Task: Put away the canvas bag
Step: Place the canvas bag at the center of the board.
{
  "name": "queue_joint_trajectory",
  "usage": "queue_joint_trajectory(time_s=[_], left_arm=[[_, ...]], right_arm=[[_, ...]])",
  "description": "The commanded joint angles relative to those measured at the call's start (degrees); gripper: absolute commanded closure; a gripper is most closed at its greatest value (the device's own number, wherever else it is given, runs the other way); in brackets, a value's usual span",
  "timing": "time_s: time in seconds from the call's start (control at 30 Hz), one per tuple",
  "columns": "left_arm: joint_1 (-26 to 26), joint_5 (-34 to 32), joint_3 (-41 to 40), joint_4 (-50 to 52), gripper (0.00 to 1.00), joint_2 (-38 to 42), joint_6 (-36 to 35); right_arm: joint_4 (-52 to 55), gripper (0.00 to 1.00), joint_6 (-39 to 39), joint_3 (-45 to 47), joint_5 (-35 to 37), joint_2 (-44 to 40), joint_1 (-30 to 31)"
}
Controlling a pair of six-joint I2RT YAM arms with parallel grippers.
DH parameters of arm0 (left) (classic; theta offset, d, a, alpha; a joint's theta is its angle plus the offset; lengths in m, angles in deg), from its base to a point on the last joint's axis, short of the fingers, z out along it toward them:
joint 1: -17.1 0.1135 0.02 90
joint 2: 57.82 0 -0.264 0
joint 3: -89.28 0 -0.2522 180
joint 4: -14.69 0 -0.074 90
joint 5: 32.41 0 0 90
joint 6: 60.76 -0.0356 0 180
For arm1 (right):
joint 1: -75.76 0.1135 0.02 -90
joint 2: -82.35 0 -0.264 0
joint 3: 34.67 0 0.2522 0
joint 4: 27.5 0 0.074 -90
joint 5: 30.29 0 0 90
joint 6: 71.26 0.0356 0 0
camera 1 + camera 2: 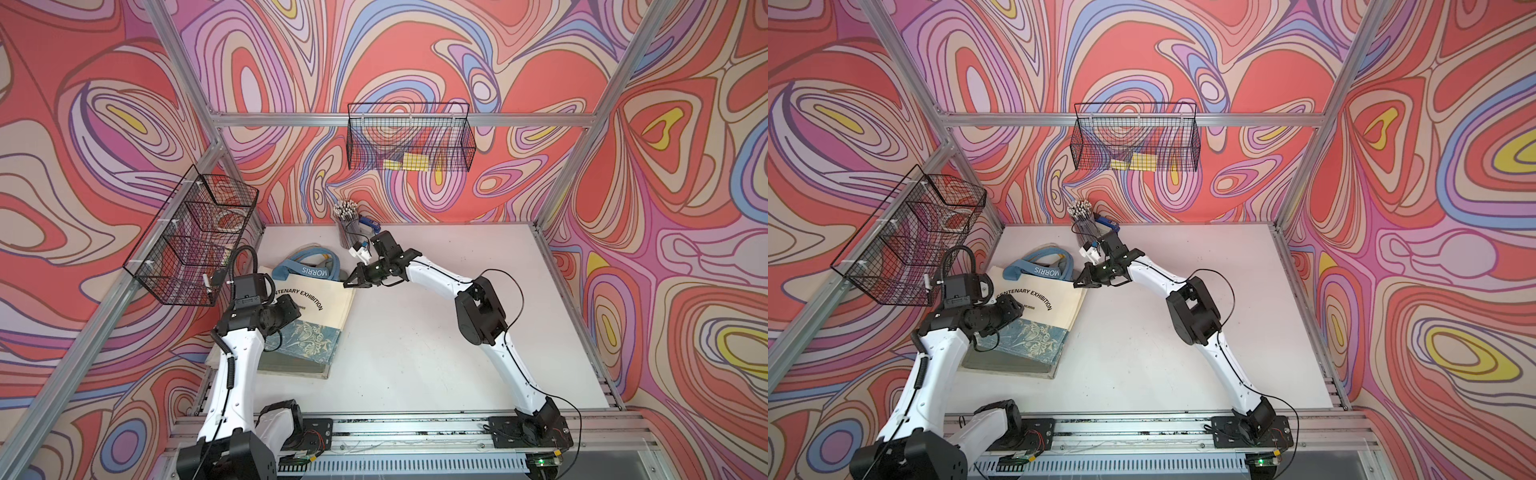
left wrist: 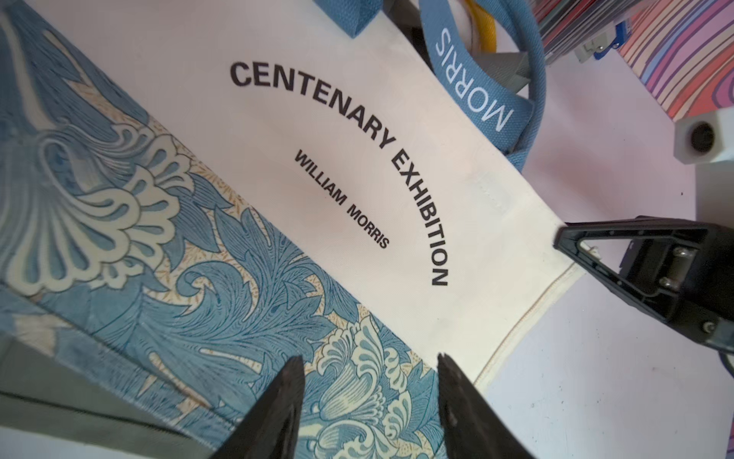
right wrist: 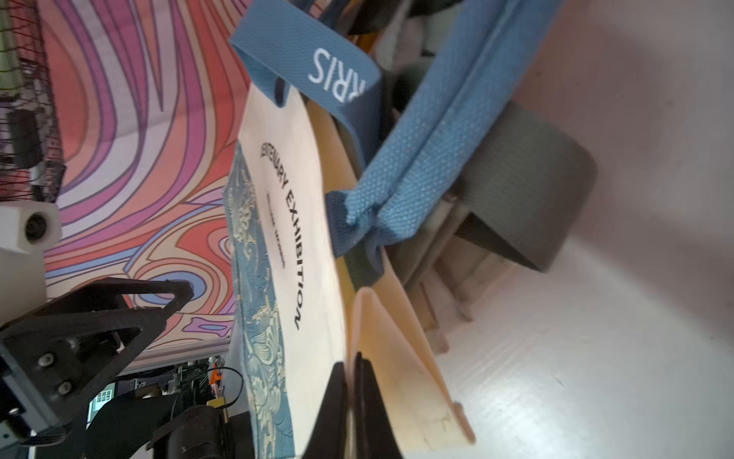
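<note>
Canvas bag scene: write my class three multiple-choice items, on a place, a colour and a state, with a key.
1. Where does the cream canvas tote bag lie? A on a shelf; B on the white table; C on the floor.
2. What colour are its webbing handles? A red; B black; C blue.
3. The right gripper is: A shut on the bag's edge; B wide open; C hidden.
Key: B, both top views show it there; C, blue straps lettered MORRIS; A, its fingers pinch the fabric in the right wrist view.
</note>
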Motion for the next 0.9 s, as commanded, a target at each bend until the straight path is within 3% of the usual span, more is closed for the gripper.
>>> queue_joint_trajectory(time_s=[0.0,0.23,0.37,0.5,0.67,0.87], left_arm=[[-0.08,5.23,-3.54,-4.94,0.46,-3.83,5.54],[-8.72,4.05,-5.94,-9.08,0.46,-4.38,11.84],[-9.51,4.34,-9.74,-12.70,0.46,-4.68,15.67],[-9.53,2.81,-12.97,-15.48,0.46,-7.42,14.45],[-9.86,3.09,-11.44,-14.07,0.46,-10.60,11.27],[-10.30,-0.05,-8.79,-14.02,0.43,3.31,6.83]], right_arm=[[0.79,0.91,-5.16,1.09,3.31,1.34,-0.58],[3.90,0.74,-5.76,-9.52,3.59,7.22,-0.58],[4.23,0.67,-8.91,-8.37,6.93,4.27,-0.57],[0.96,0.63,-15.50,0.85,12.29,-4.77,-0.55],[-0.64,0.58,-22.89,13.06,19.84,-16.38,-0.76],[-7.32,0.57,-26.36,32.07,26.65,-33.28,-2.75]])
